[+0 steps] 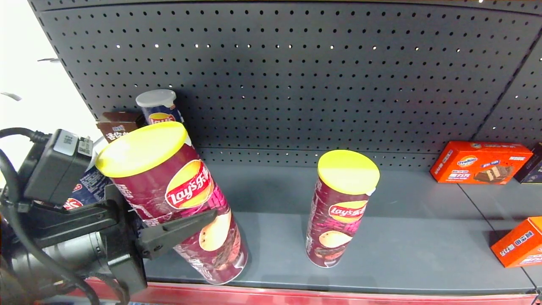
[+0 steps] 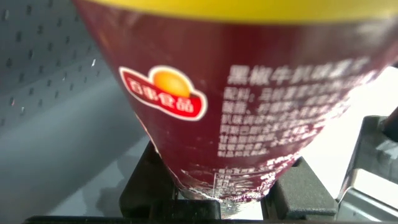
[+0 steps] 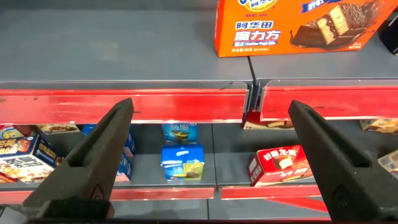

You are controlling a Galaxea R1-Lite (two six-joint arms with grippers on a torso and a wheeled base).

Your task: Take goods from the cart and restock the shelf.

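Maroon chip can (image 1: 186,186), clamped in left gripper (image 1: 169,220)

From here the left hand (image 1: 178,214) has its far finger hidden behind the maroon can (image 1: 190,186) it grips. At upper left, that can covers the lower parts of a blue can (image 1: 159,108) and a brown box (image 1: 120,126). The right edge cuts off an orange box (image 1: 518,248).
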